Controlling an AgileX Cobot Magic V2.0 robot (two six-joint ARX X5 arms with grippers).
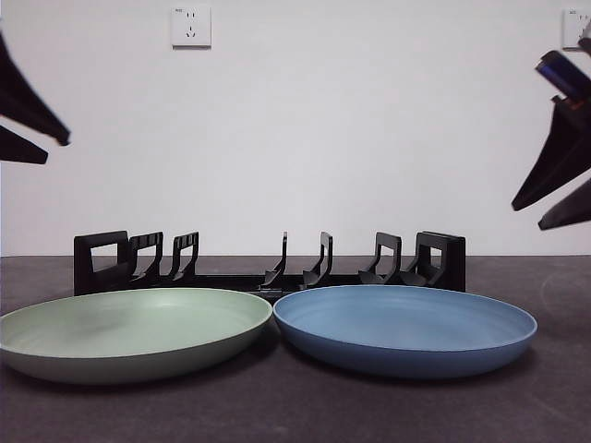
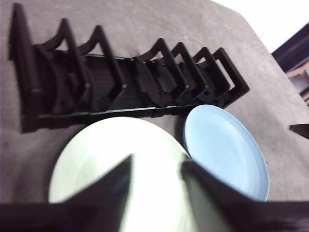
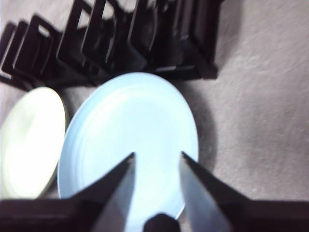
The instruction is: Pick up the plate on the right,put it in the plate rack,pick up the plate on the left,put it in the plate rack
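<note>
A blue plate (image 1: 404, 328) lies flat on the table at the right, and a green plate (image 1: 129, 332) lies beside it at the left, their rims almost touching. Behind both runs the long black plate rack (image 1: 268, 263) with upright dividers, holding nothing. My right gripper (image 3: 157, 159) hovers open high above the blue plate (image 3: 135, 140); it shows in the front view as dark jaws at the right edge (image 1: 559, 175). My left gripper (image 2: 155, 164) hangs open above the green plate (image 2: 116, 169), with its jaws at the left edge of the front view (image 1: 28, 125).
The dark grey tabletop (image 1: 295, 415) spreads in front of the plates. A white wall with a socket (image 1: 191, 26) stands behind the rack. In the right wrist view, bare table (image 3: 260, 121) lies beside the blue plate.
</note>
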